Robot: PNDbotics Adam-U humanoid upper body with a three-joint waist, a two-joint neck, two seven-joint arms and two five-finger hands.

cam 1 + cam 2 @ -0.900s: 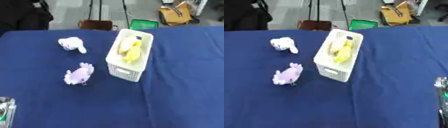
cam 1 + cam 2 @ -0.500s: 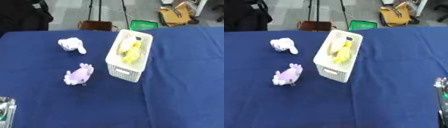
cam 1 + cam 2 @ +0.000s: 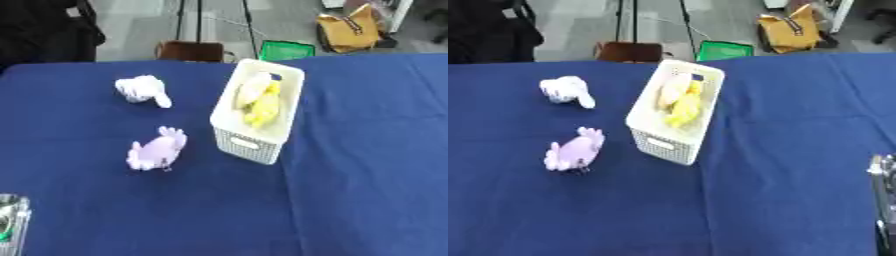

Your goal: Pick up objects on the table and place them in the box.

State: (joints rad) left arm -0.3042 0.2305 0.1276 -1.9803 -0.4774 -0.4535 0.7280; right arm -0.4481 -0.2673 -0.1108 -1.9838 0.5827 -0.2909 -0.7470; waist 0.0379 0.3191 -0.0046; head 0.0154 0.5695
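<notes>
Lower left corner of the left eye view: a sliver of the left hand [image 3: 10, 225], silver; cannot tell how its fingers stand. Lower right edge of the right eye view: a sliver of the right hand [image 3: 883, 200]; fingers likewise cannot be told. Blue surface [image 3: 350, 190]. Left of centre: purple plush toy [image 3: 156, 150], lying free. Just right of it, apart: white box [image 3: 248, 145], slatted walls, yellow plush toy [image 3: 261, 102] inside. Farther, upper left: white plush toy [image 3: 143, 91], on the surface.
</notes>
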